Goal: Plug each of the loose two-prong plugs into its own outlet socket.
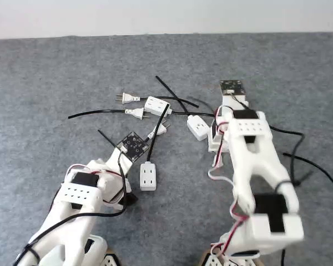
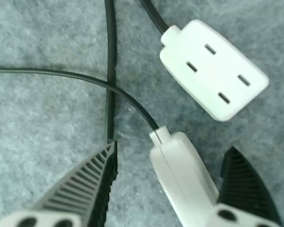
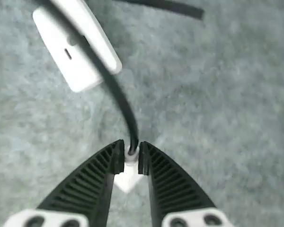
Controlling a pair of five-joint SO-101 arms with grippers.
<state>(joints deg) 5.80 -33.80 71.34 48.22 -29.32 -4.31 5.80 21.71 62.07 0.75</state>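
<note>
In the left wrist view my left gripper (image 2: pixel 173 151) is open, its ribbed fingers (image 2: pixel 92 187) wide apart just above the carpet. A white outlet socket (image 2: pixel 180 172) on a black cord lies between them, close to one finger. Just beyond sits another white outlet socket (image 2: pixel 213 68), slots facing up. My right gripper (image 3: pixel 130 146) is shut on a white plug (image 3: pixel 127 177), whose cord runs past a white socket (image 3: pixel 75 52). The high view shows three sockets (image 1: pixel 148 175) (image 1: pixel 157 105) (image 1: pixel 198 127) and loose plugs (image 1: pixel 127 98) (image 1: pixel 136 113) (image 1: pixel 161 130).
Grey carpet (image 1: pixel 44 83) covers the table. Black cords (image 1: pixel 94 113) cross the middle between plugs and sockets, and one loops to the right of the right arm (image 1: pixel 261 160). The left arm (image 1: pixel 80 191) stands at the near left.
</note>
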